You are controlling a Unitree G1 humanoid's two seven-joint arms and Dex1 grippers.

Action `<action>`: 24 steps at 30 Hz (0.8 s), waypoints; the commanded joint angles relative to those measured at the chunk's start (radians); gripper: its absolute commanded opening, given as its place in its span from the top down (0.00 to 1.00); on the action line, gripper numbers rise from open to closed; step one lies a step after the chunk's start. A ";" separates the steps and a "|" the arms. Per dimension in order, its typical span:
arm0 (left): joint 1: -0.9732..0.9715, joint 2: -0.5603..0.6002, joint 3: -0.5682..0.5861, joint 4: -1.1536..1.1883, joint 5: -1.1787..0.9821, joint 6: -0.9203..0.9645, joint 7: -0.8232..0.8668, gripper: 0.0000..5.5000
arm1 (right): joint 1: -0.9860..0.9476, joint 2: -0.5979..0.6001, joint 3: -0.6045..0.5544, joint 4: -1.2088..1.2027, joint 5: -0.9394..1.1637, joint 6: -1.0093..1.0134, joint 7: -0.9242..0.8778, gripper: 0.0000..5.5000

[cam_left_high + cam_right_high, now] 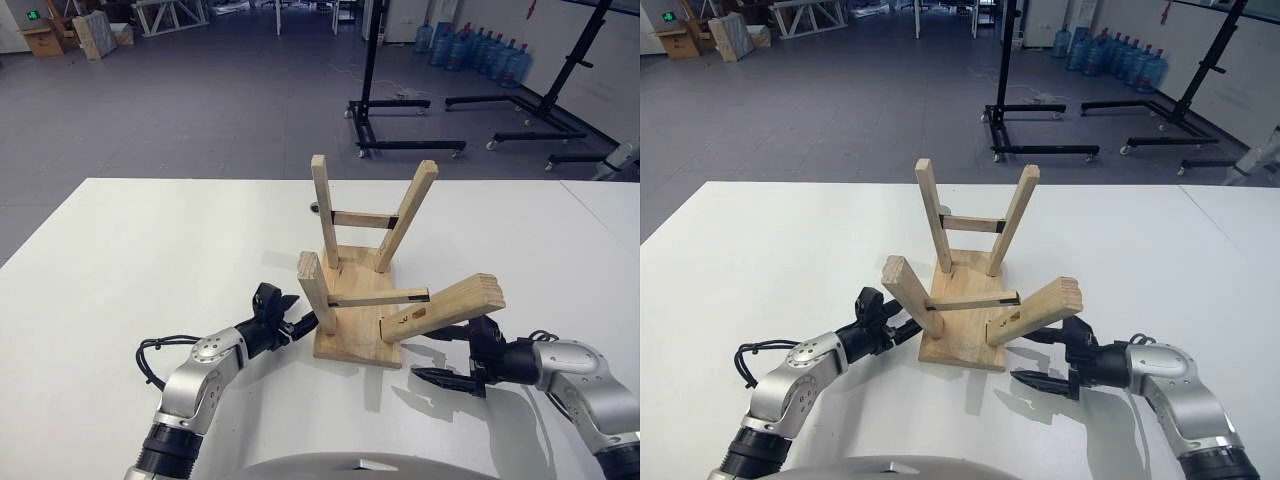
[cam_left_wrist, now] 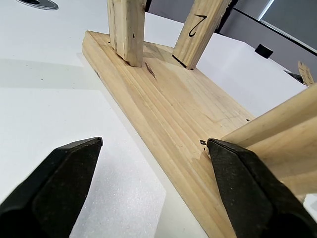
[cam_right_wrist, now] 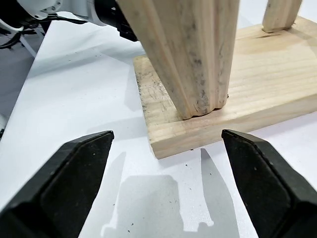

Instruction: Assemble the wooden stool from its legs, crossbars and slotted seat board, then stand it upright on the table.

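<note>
Plainly, the left gripper (image 2: pixel 153 144) has its two black fingers (image 2: pixel 54 188) spread wide apart and grasps nothing. One finger lies over the bare white table (image 1: pixel 150 260), and the other sits close in front of the foot of the near-left pale wooden leg (image 1: pixel 315 290); whether it touches the wood cannot be told. The right gripper (image 3: pixel 167 134) is likewise released. Its fingers (image 3: pixel 74 178) are spread to either side of the base of the near-right wooden leg (image 3: pixel 193 54) and lie low over the table just short of the board's corner, with a gap to the wood. Between the two grippers, the flat rectangular pale wooden seat board (image 1: pixel 355 340) lies flat on the table near the robot, and the stool stands upside down on it. All four legs rise from its slots. The near-right one leans far out to the right, and the far-left leg (image 1: pixel 323 210) and far-right leg (image 1: pixel 410 212) tilt away from each other at a lesser angle. A thin wooden crossbar (image 1: pixel 375 297) juts from the near-left leg, its right end free of the near-right leg, and a second crossbar (image 1: pixel 362 219) joins the far pair higher up. Beyond the table, black wheeled metal stands (image 1: pixel 405 110) rest on the grey floor, with blue water bottles (image 1: pixel 480 50) against the far wall.
</note>
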State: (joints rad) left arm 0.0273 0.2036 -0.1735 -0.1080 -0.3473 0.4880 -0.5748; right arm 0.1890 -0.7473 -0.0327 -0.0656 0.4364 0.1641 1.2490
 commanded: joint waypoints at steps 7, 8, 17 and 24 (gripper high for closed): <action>0.023 -0.003 -0.011 -0.032 -0.004 0.017 0.014 0.29 | 0.064 0.071 0.073 -0.188 -0.132 0.070 -0.272 0.27; 0.027 -0.005 -0.011 -0.036 -0.005 0.017 0.017 0.29 | 0.071 0.067 0.069 -0.189 -0.137 0.077 -0.284 0.27; 0.049 -0.025 -0.013 -0.056 -0.008 0.016 0.039 0.29 | 0.108 0.073 0.085 -0.023 -0.176 -0.003 -0.284 0.27; 0.055 -0.016 -0.012 -0.072 -0.014 0.025 0.034 0.29 | -0.085 0.241 0.175 0.768 -0.333 -0.442 -0.343 0.27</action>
State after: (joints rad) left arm 0.0778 0.1836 -0.1800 -0.1523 -0.3526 0.4940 -0.5406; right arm 0.1773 -0.5960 0.0686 0.1898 0.3014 -0.1554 1.0118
